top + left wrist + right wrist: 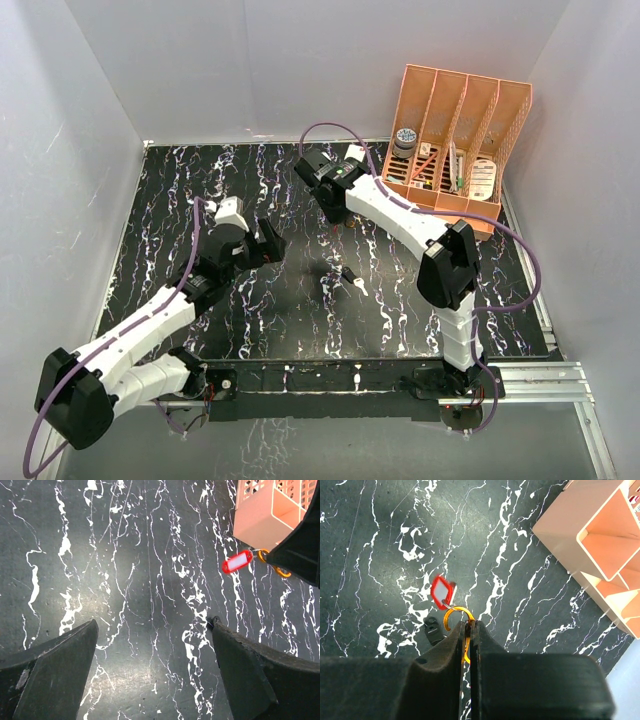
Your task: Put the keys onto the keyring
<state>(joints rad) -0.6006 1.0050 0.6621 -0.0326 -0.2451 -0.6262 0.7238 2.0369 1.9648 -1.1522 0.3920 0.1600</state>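
While wide apart, left pincer (155, 625); right pincer (471, 626) tight on orange keyring (455, 609).

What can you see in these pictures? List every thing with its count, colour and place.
ring: one, orange, pinched in the right gripper
red key tag: one, red with pale centre, hanging at the ring
black key: one, black head, pale blade, mid-table
rack: one, peach, four slots, far right corner
table: one, black with white veins
left gripper: one, black, open, empty
right gripper: one, black, shut on the ring
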